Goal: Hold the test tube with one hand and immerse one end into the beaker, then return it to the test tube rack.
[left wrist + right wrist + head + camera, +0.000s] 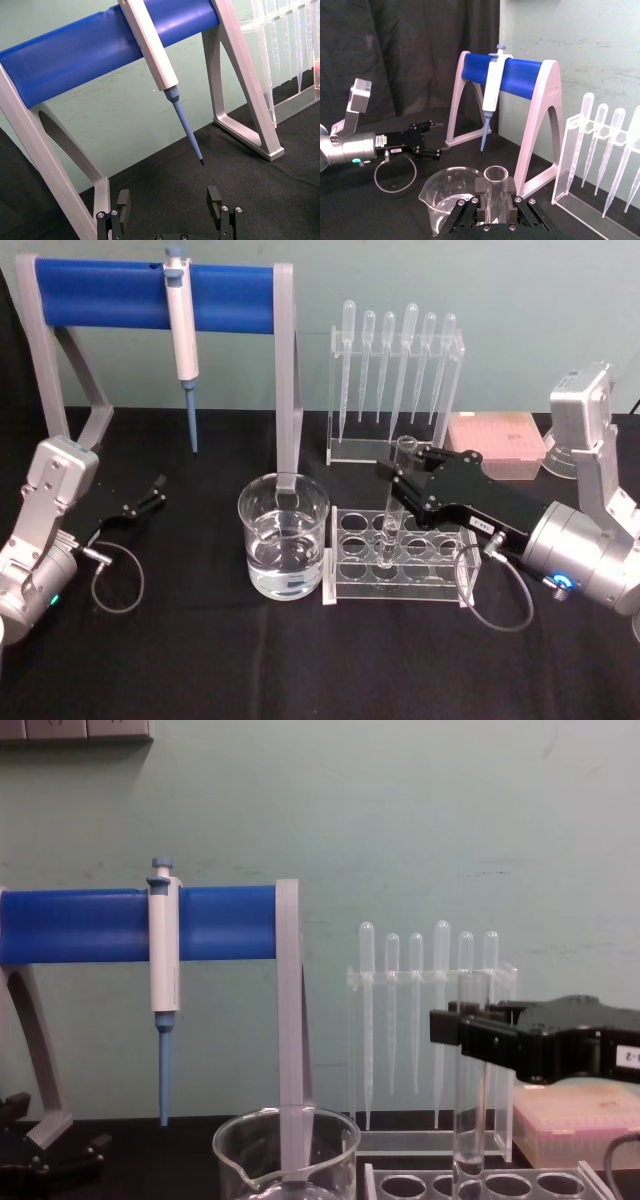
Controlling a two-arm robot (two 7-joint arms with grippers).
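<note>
The test tube stands upright over the clear rack, its lower end at the rack's top plate in the chest view. My right gripper is shut on the test tube's upper part, just below the rim. The right wrist view shows the tube's mouth between the black fingers. In the chest view the gripper holds the tube from the right. The beaker, part full of water, sits just left of the rack. My left gripper rests open at the far left, empty.
A blue-barred stand with a hanging micropipette sits behind the beaker. A clear holder of plastic pipettes stands behind the rack. A pink tip box is at the back right.
</note>
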